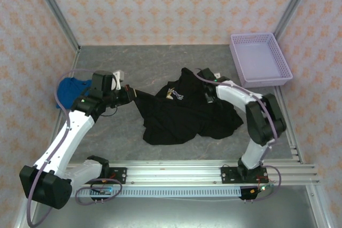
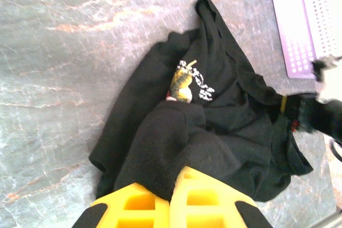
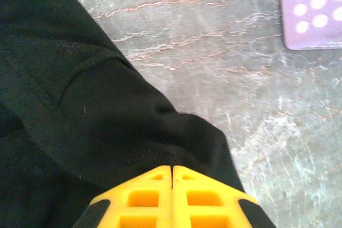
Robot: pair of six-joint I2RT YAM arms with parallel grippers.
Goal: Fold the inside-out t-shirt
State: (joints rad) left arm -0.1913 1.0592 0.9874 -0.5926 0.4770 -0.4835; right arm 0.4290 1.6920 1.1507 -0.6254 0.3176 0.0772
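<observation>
The inside-out t-shirt (image 1: 181,113) lies crumpled and black in the middle of the table, with a small yellowish and white print (image 1: 172,94) facing up. My left gripper (image 1: 131,93) is at its left edge, yellow fingers shut on a fold of the cloth (image 2: 160,148). In the left wrist view that gripper (image 2: 173,188) sits at the bottom, and the print (image 2: 184,81) lies beyond it. My right gripper (image 1: 206,95) is at the shirt's upper right part. In the right wrist view its fingers (image 3: 171,170) are pressed together with black cloth (image 3: 96,110) bunched at the tips.
A purple perforated basket (image 1: 260,60) stands at the back right, also seen from the right wrist (image 3: 312,9). A bright blue garment (image 1: 72,90) lies at the left wall behind my left arm. Bare grey table (image 1: 149,60) stretches behind the shirt.
</observation>
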